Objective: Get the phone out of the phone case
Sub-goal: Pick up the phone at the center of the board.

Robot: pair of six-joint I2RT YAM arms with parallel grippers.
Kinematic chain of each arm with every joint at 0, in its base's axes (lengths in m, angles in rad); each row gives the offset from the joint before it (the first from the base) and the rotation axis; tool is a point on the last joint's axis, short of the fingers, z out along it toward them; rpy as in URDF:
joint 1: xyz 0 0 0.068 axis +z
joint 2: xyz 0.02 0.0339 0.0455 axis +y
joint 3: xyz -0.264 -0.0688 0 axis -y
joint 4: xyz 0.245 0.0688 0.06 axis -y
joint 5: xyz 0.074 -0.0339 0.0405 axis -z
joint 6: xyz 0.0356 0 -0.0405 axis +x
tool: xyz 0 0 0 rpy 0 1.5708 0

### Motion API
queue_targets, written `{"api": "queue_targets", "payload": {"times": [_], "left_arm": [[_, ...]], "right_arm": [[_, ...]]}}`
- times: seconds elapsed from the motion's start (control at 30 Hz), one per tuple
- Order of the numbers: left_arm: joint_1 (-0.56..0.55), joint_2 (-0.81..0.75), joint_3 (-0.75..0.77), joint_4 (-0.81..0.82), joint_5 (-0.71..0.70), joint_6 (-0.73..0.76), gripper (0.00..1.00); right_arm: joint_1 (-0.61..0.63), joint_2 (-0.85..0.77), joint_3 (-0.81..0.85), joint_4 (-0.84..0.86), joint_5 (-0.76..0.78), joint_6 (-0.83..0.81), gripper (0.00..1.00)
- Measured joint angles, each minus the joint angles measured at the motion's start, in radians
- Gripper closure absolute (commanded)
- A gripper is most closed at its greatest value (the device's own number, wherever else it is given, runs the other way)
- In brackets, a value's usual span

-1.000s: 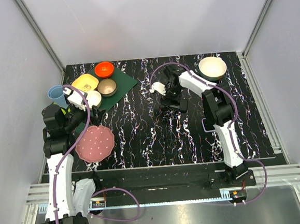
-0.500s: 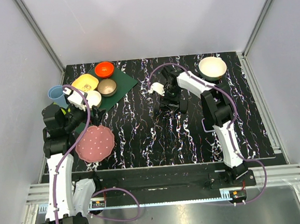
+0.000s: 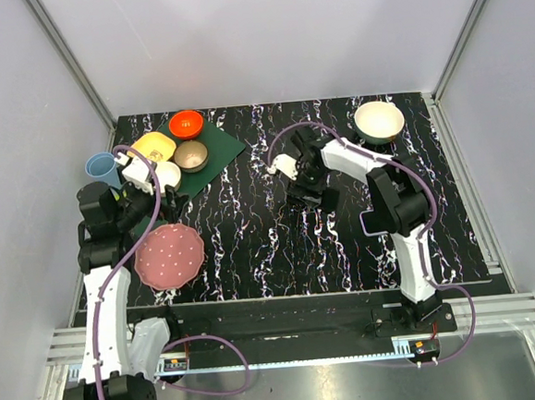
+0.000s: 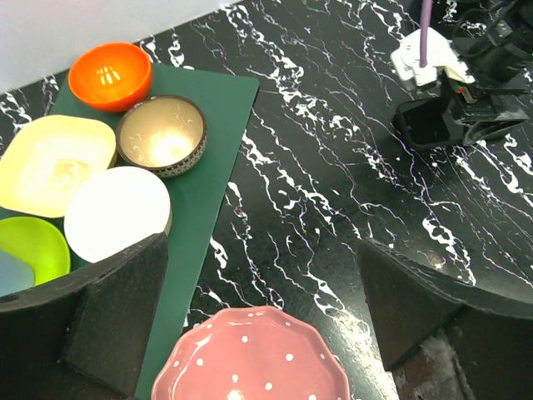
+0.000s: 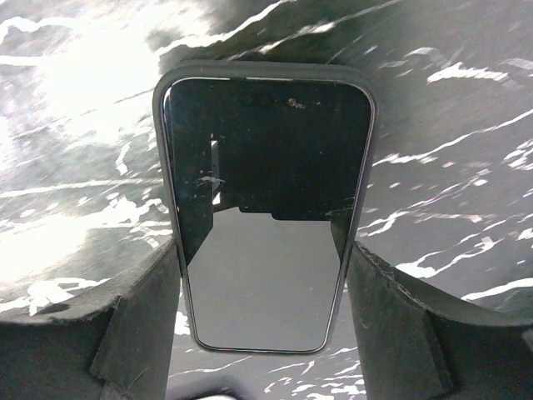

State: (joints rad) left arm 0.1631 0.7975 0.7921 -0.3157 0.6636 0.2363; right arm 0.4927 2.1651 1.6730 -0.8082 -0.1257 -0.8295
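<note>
Two pads (image 5: 141,325) of the right gripper (image 5: 265,275) sit against the long edges of the phone case (image 5: 166,100), one on each side. The jaws are partly closed and clamp it across its width.

The case is a matte dark grey shell with rounded corners and a raised lip. The phone (image 5: 266,167) is seated inside with its glass facing the wrist camera. The screen is dark and glossy. It mirrors a pale patch over its near half, and a few specks and a short scratch-like streak show on it. Print or logo: none legible.

Position: centre of the table (image 3: 253,247), slightly to the right, seen against the black, white-veined top. Lifted or resting, cannot tell.

The left gripper (image 4: 262,321) has its jaws fully apart and holds nothing. It hangs over a pink dotted plate (image 4: 250,358).

Beside it a green mat (image 4: 212,125) carries an orange bowl (image 4: 110,75), a bronze bowl (image 4: 162,133), a yellow dish (image 4: 50,162) and a white bowl (image 4: 117,212).

A cream bowl (image 3: 379,122) stands far right.
</note>
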Motion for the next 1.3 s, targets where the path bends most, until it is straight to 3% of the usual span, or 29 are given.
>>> {"api": "queue_targets", "payload": {"times": [0.4, 0.87, 1.3], "left_arm": [[-0.048, 0.209, 0.093, -0.013, 0.015, -0.008, 0.01], [-0.249, 0.405, 0.251, -0.035, 0.016, -0.074, 0.01], [-0.327, 0.628, 0.387, -0.051, 0.146, -0.202, 0.01]], "right_arm": [[0.02, -0.255, -0.278, 0.129, -0.051, 0.102, 1.0], [0.187, -0.523, -0.375, 0.278, -0.015, 0.155, 1.0], [0.271, -0.67, -0.447, 0.401, 0.081, 0.155, 1.0]]}}
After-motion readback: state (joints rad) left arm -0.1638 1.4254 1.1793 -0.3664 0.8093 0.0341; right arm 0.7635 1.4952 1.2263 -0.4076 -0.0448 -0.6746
